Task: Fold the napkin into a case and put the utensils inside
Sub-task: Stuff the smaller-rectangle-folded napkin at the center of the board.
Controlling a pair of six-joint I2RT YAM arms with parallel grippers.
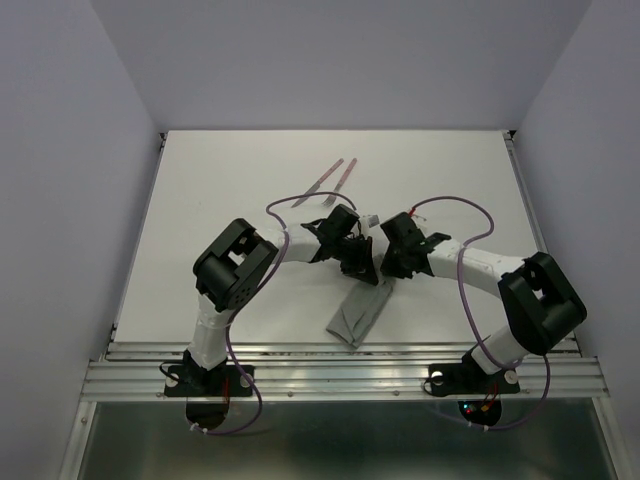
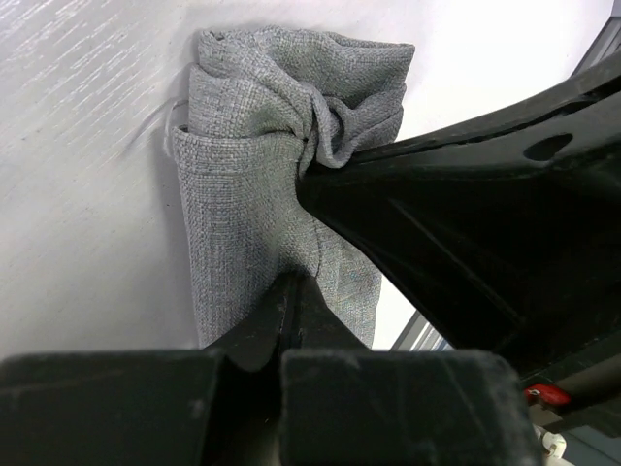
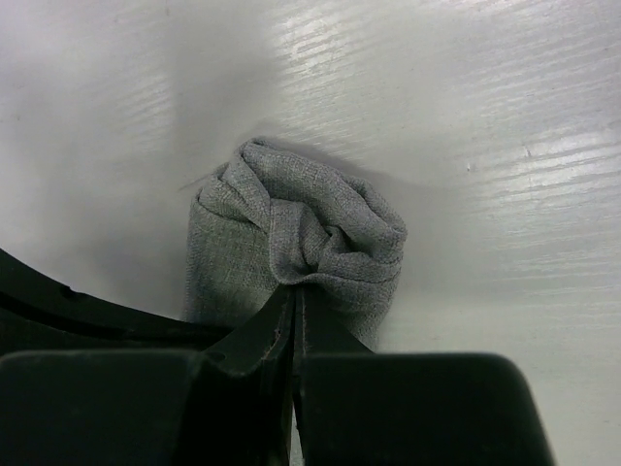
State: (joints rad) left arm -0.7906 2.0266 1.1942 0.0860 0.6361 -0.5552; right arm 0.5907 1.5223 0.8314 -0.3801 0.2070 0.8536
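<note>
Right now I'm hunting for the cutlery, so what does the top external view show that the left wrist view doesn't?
Only top external: the whole folded napkin as a strip, and the two utensils lying well beyond it. Only left wrist: the napkin's weave and its bunched end up close. Both: the napkin pinched by the shut left gripper and the shut right gripper.

Utensils behind napkin, well apart

The left claw and right claw are both clamped tight, angled inward, close together.
</note>
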